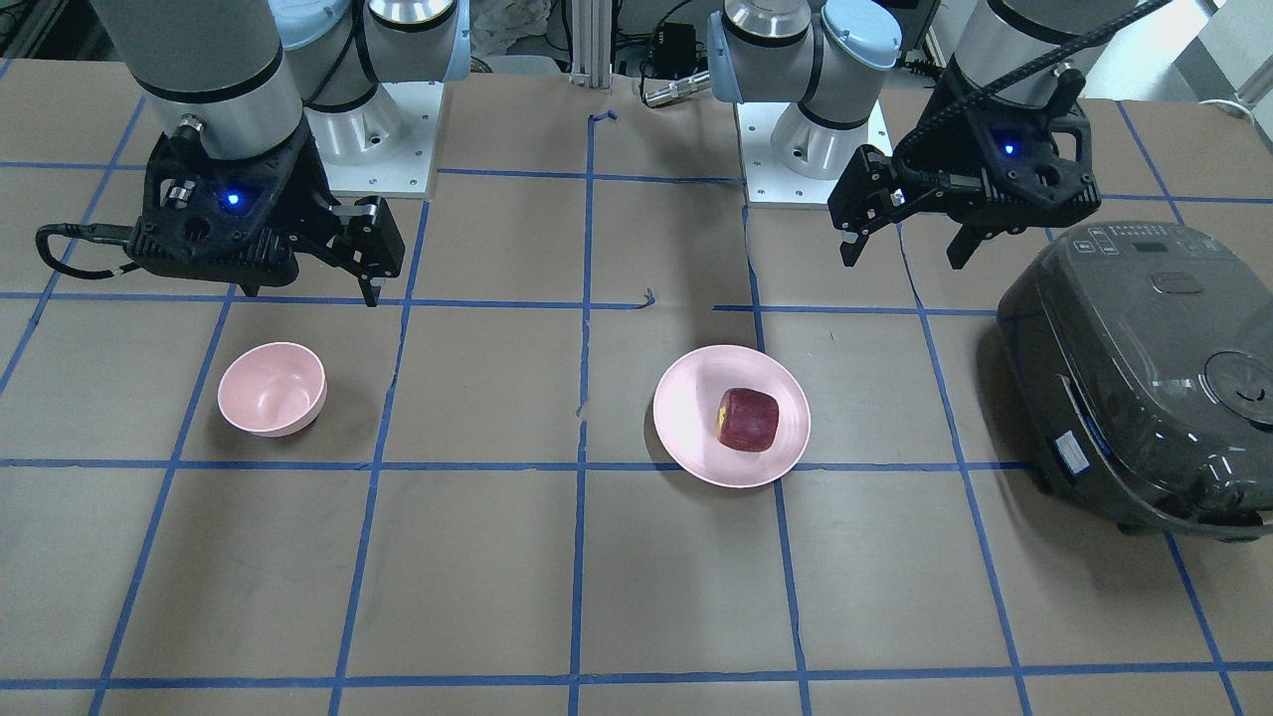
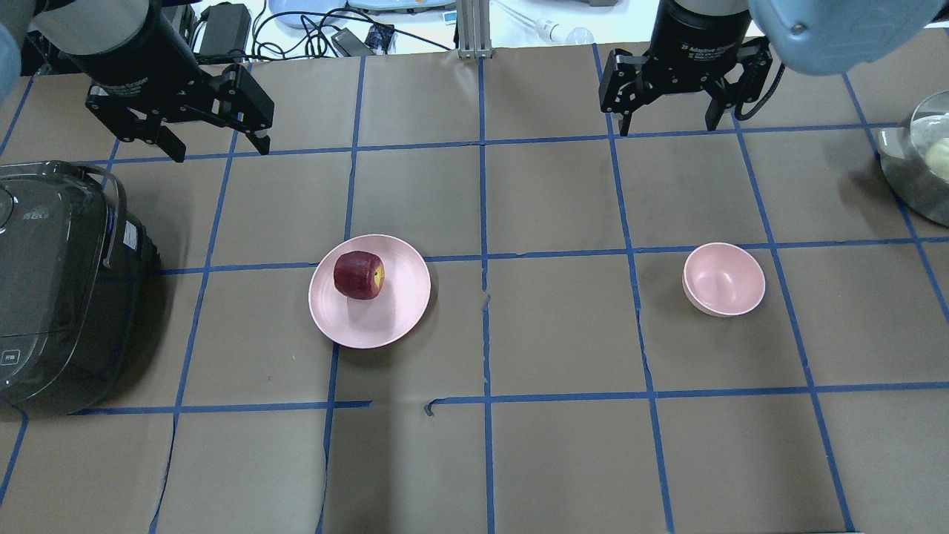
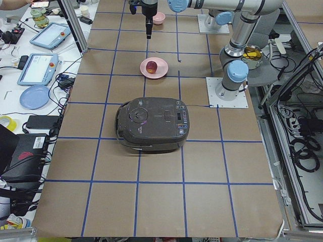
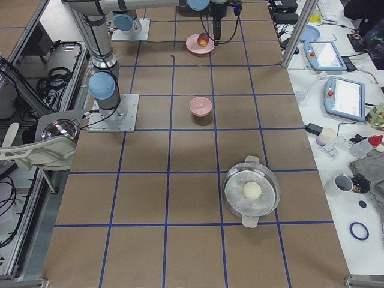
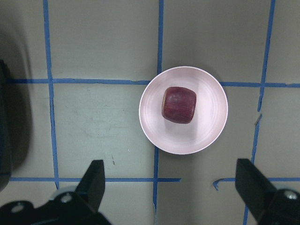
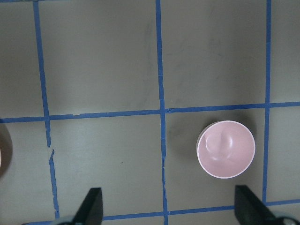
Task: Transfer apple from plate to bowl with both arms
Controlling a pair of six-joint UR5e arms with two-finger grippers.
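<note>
The dark red apple (image 1: pixel 748 420) (image 2: pixel 359 275) (image 5: pixel 178 104) lies on the wide pale pink plate (image 1: pixel 691 408) (image 2: pixel 378 319) (image 5: pixel 206 126), left of the table's middle in the overhead view. The small deep pink bowl (image 1: pixel 272 388) (image 2: pixel 723 279) (image 6: pixel 226 149) stands empty on the right. My left gripper (image 2: pixel 220 148) (image 1: pixel 905 261) (image 5: pixel 172 187) is open and empty, high above the table, behind and to the left of the plate. My right gripper (image 2: pixel 667 127) (image 1: pixel 308 293) (image 6: pixel 168 211) is open and empty, high behind the bowl.
A dark rice cooker (image 2: pixel 52 282) (image 1: pixel 1144 368) with its lid shut stands at the table's left end, next to the plate's square. A metal pot (image 2: pixel 923 159) (image 4: pixel 252 191) holding a pale ball sits at the far right. Blue tape lines grid the brown table.
</note>
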